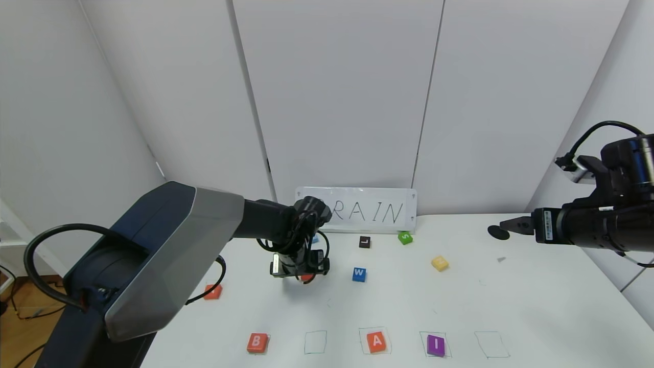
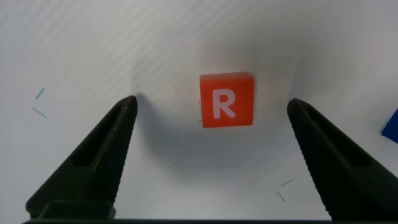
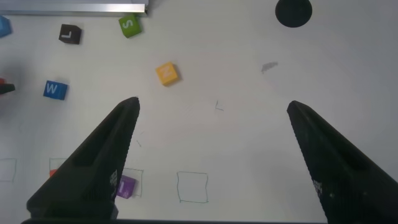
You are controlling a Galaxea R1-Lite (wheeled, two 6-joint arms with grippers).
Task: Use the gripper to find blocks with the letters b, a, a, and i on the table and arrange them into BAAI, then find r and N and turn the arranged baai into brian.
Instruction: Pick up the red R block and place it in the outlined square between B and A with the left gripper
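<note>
Left pincer [image 2: 211,134] open over orange R block [image 2: 226,100] | sign [image 1: 380,211] reads RAIN

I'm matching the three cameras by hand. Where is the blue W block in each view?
Head view: W block mid-table, right of the left gripper.
Left wrist view: only a blue corner at the frame edge, probably it.
Right wrist view: near the frame edge.
Shared landmark: black L block beyond it.

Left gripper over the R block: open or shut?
Open. In the left wrist view the left gripper has its fingers spread wide, and the R block lies untouched on the table.
</note>
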